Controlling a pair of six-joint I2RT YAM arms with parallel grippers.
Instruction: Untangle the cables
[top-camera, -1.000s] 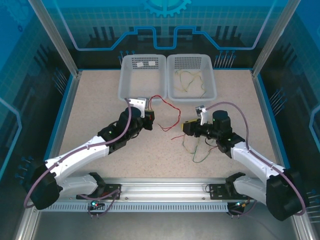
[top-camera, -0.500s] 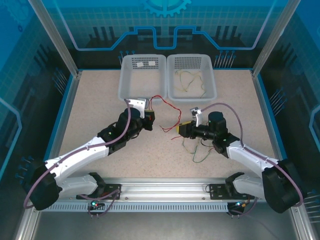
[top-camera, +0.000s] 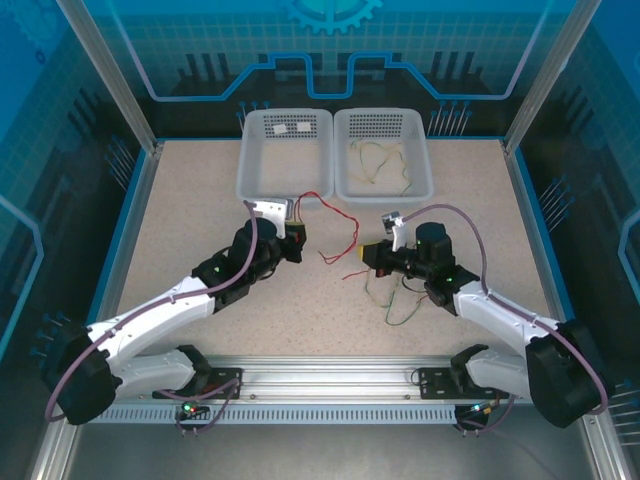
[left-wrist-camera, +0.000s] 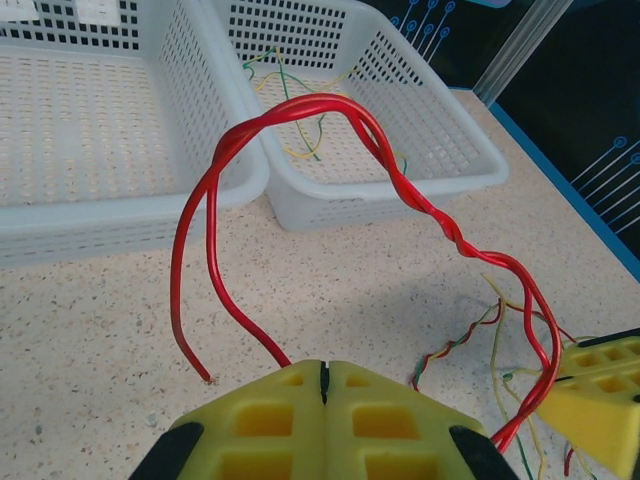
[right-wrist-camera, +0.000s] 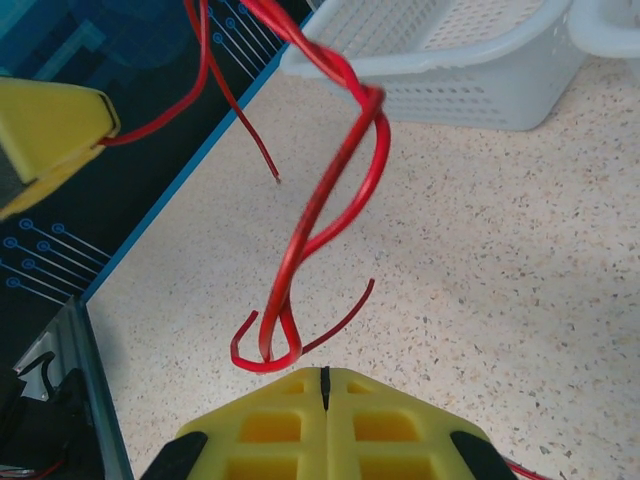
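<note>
A red cable (top-camera: 340, 215) made of two strands twisted together hangs in an arch above the table between my two grippers. My left gripper (top-camera: 299, 233) is shut on one end; in the left wrist view the red cable (left-wrist-camera: 300, 105) rises from its tips (left-wrist-camera: 323, 368) and curves over to the right. My right gripper (top-camera: 360, 256) is shut near the other end. In the right wrist view the red cable (right-wrist-camera: 340, 190) drops into a small loop at the tips (right-wrist-camera: 323, 372). Thin green and pale yellow cables (top-camera: 395, 300) lie limp on the table under the right arm.
Two white mesh baskets stand at the back. The left basket (top-camera: 262, 180) holds two small white tags. The right basket (top-camera: 345, 185) holds yellow and green wires. A twisted red-green strand (left-wrist-camera: 460, 345) lies on the table near my right gripper's yellow finger (left-wrist-camera: 600, 395). Blue walls ring the table.
My right gripper has shut and shifted slightly left toward the middle of the table. The left arm has barely moved and stays shut.
</note>
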